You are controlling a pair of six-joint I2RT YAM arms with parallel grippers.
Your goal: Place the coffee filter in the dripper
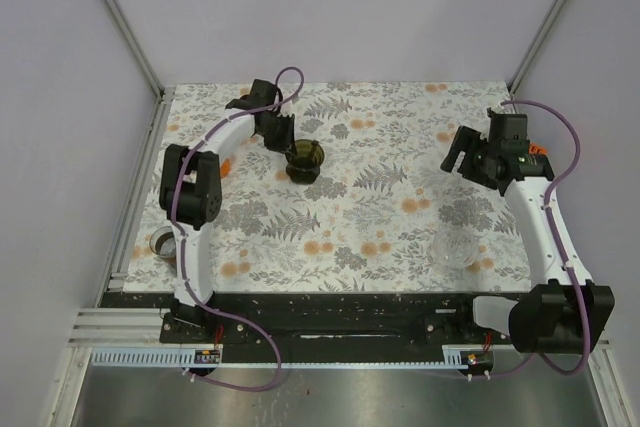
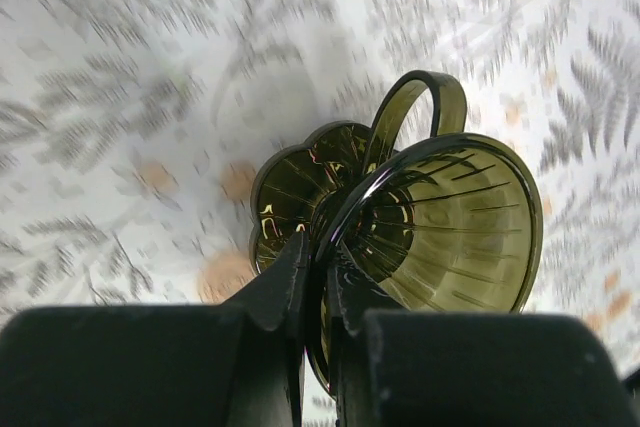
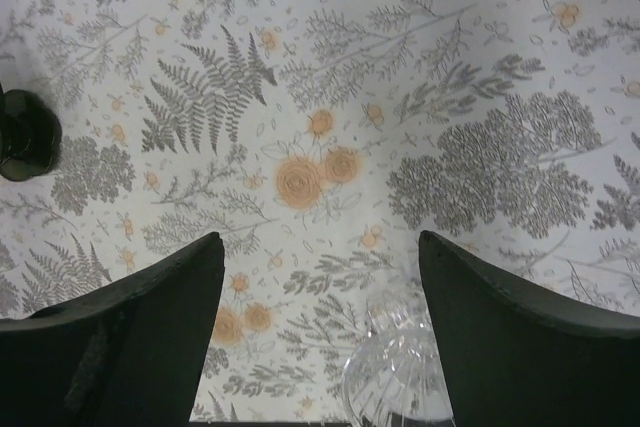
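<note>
From where I stand, the left arm (image 1: pixel 195 187) reaches out over the far left part of the flower-patterned desk (image 1: pixel 380 207). The left jaws are clenched on the rim of the dark green glass dripper (image 2: pixel 450 217), one finger inside the cone and the other outside. Its looped handle sticks out on the side away from the grip, and its scalloped foot shows behind the cone. I cannot tell whether the foot rests on the desk or hangs just above it. The right arm (image 1: pixel 545 217) hovers over the right side, well apart from the dripper. The right jaws are spread wide with nothing between them. Beneath them, on the near right part of the desk, stands a clear ribbed glass piece (image 3: pixel 395 377). A small round cup (image 1: pixel 162 244) sits at the near left corner, just beside the left arm.
</note>
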